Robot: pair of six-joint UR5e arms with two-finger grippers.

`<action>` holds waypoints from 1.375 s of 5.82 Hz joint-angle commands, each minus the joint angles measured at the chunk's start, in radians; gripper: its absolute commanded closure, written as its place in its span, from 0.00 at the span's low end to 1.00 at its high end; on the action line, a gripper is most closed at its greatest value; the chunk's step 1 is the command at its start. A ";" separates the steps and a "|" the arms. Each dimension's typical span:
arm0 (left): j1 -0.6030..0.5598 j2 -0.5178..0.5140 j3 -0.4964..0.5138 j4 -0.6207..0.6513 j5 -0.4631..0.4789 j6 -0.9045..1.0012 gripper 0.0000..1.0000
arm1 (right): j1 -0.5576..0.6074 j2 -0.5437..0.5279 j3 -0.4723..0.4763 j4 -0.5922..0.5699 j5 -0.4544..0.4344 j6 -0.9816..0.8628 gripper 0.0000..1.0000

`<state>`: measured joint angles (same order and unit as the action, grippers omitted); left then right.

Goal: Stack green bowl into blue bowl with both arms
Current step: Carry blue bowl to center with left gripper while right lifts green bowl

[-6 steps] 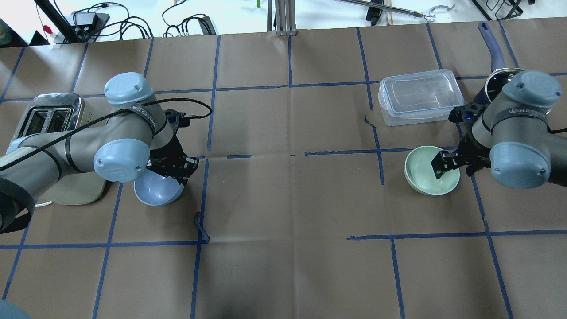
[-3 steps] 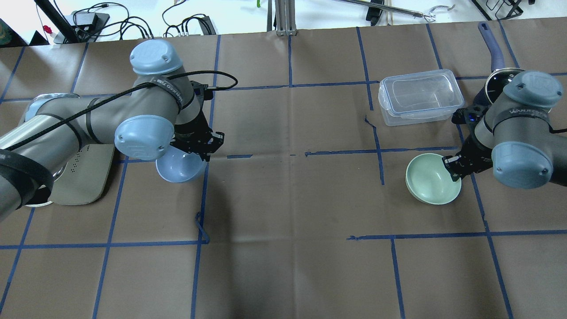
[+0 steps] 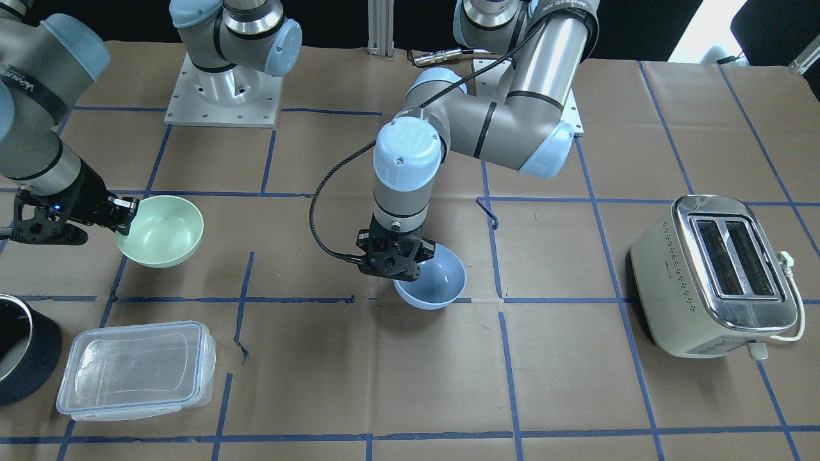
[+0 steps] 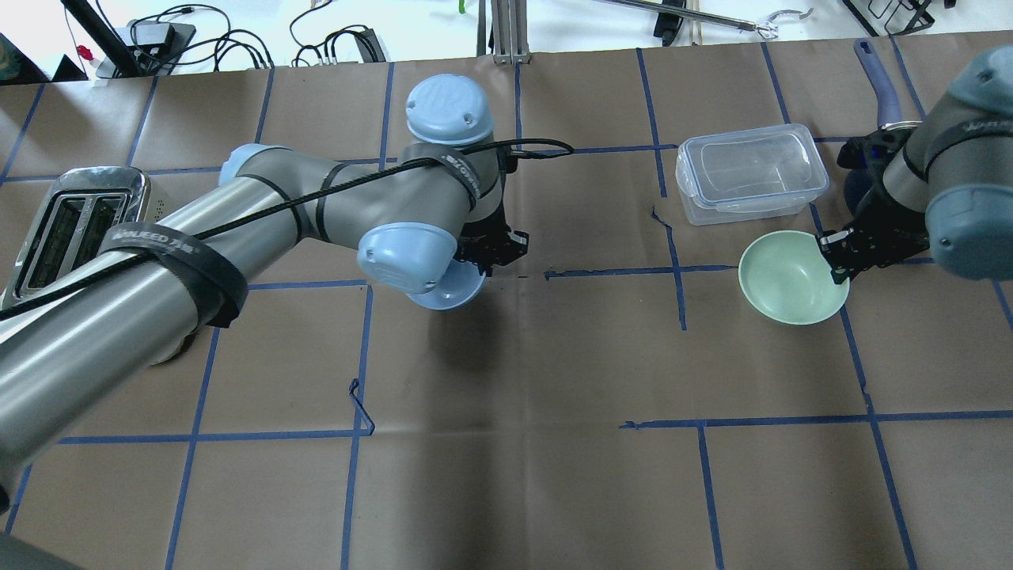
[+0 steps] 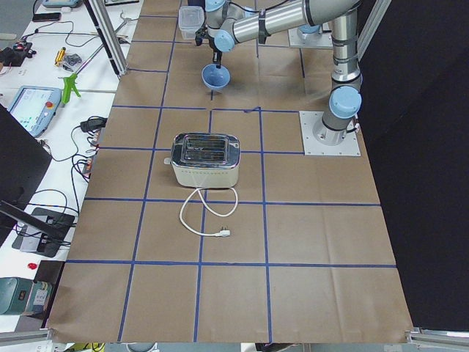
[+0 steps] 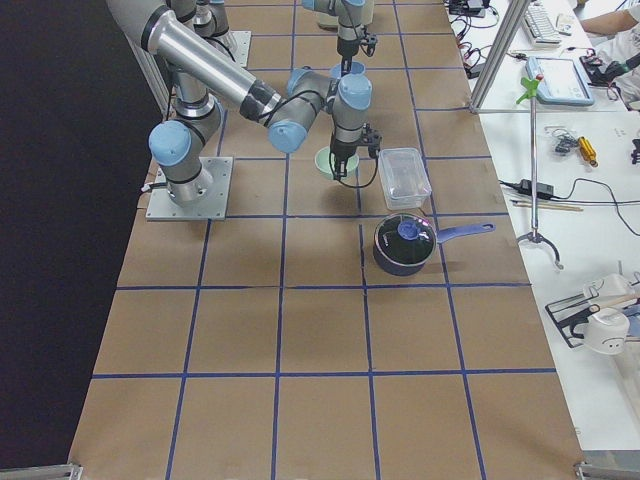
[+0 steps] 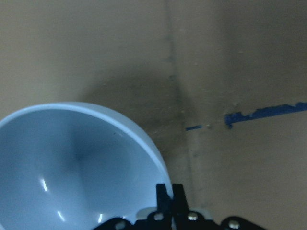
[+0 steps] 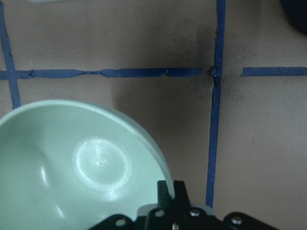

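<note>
We see the left gripper [image 3: 392,259] pinched shut on the rim of the blue bowl [image 3: 439,282] at the centre of the front-facing view. The wrist view shows its fingertips [image 7: 162,199] closed on the wall, one on each side. The right gripper [image 3: 123,214] clamps the green bowl [image 3: 163,230] by its rim at middle left.

Between the bowls the brown paper table [image 3: 307,243] lies open, crossed by blue tape [image 3: 301,299]. A clear container [image 3: 134,368] sits near the green bowl, lower in the frame, and a dark pot [image 3: 25,349] stands at lower left. The toaster [image 3: 711,275] is well apart at right.

White lettering on the black strap [image 4: 198,269] around the left arm [image 4: 316,206] is too small for us to read.
</note>
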<state>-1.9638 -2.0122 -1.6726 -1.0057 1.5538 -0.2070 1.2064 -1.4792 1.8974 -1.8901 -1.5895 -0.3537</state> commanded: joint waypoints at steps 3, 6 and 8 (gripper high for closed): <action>-0.086 -0.048 0.019 0.091 0.003 -0.020 0.76 | 0.002 -0.085 -0.145 0.259 0.137 -0.022 0.94; -0.046 0.053 0.028 0.073 0.002 -0.003 0.02 | 0.002 -0.084 -0.146 0.258 0.123 -0.014 0.93; 0.095 0.244 0.072 -0.267 -0.070 0.074 0.02 | 0.022 -0.079 -0.147 0.244 0.135 0.049 0.94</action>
<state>-1.9329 -1.8592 -1.6239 -1.1154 1.5045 -0.1808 1.2160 -1.5596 1.7503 -1.6400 -1.4597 -0.3418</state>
